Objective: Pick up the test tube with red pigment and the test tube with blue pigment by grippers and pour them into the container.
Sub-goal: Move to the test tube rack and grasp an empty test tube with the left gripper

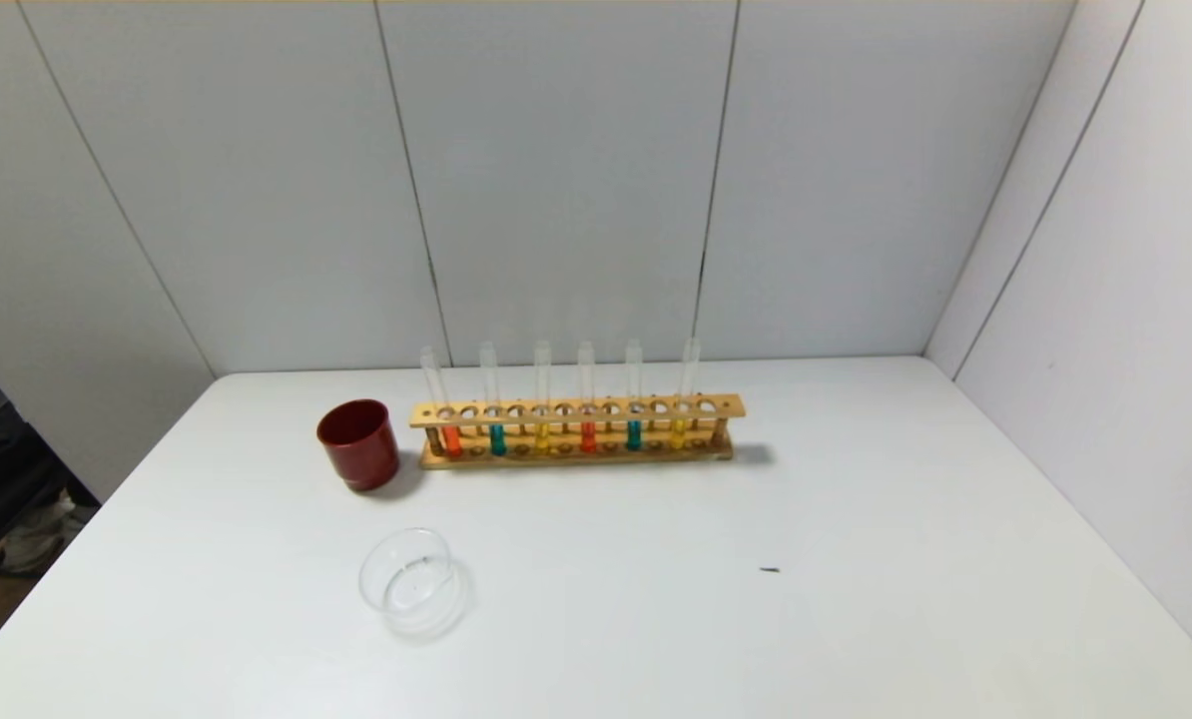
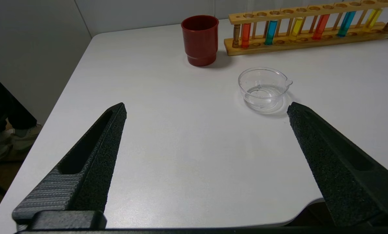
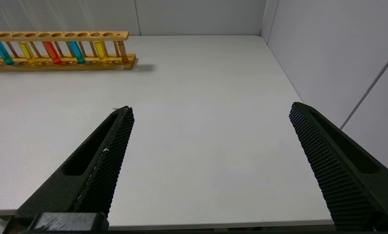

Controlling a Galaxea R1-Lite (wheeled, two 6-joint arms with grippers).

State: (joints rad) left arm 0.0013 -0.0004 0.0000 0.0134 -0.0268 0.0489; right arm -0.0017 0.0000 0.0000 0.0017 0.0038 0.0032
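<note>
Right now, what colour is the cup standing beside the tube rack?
Dark red, opaque. The cup shows best in the left wrist view, next to the wooden rack.

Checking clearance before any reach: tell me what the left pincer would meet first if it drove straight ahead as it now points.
I can't tell. The container is slightly off-centre ahead of the open left pincer; past it stands the wooden rack. Depth and the pincer's height are uncertain, so whether it would meet either of them or pass alongside or above isn't clear.

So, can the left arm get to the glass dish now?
Probably yes. The left gripper is open above the near table edge, and only bare table lies between it and the glass dish. The red cup stands farther back.
</note>
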